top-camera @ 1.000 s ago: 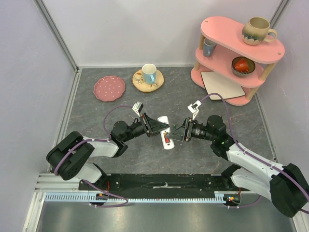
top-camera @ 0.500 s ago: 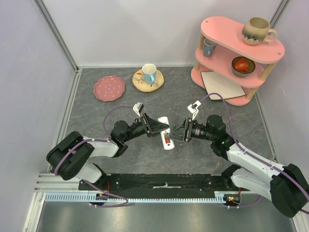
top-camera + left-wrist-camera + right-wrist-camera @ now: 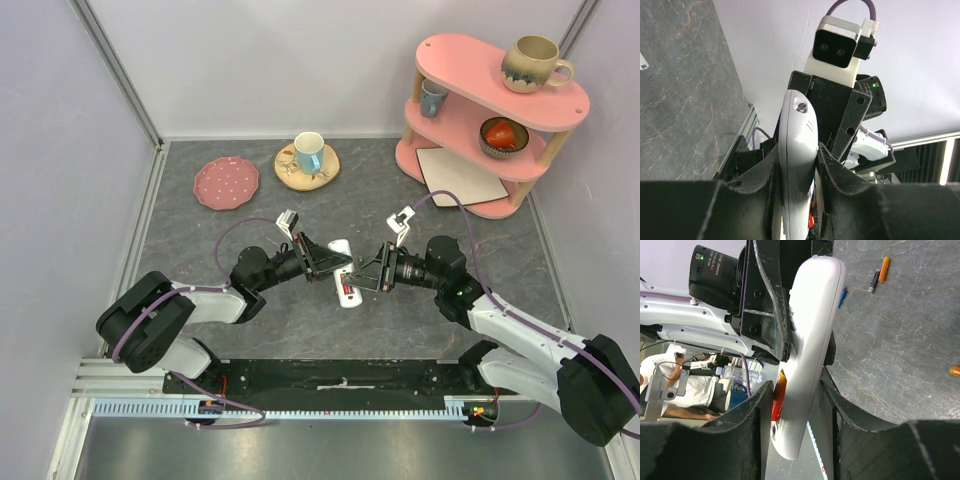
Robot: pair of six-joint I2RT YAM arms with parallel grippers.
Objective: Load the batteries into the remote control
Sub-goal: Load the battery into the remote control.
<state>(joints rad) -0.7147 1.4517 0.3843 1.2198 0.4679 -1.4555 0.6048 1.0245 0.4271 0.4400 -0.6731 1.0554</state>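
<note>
1. The remote control point(image 3: 343, 272) isn't on the table point(image 3: 186, 253) at all. It's held up in the air over the middle, a bit toward the near edge, with both arms meeting on it.
2. The left gripper point(image 3: 799, 165) has its jaws pinching the remote across its front and back faces. That looks like a solid hold in the left wrist view.
3. The right gripper point(image 3: 796, 390) has its jaws on either side of the remote's other end. A red-orange battery point(image 3: 780, 392) sits on the recess side, between one finger and the white body. I can't tell whether those jaws are pressing or leave a sliver of gap.
4. My guess is that the step is seating that battery. I'd squeeze slowly and squarely, with the pad on the battery's middle so neither end kicks out. The left side should just hold firm and not twist.
5. The spares, an orange battery point(image 3: 884, 269) and a blue battery point(image 3: 842, 296), lie loose on the table below. If the seated one pops out, it'll roll off among them.
</note>
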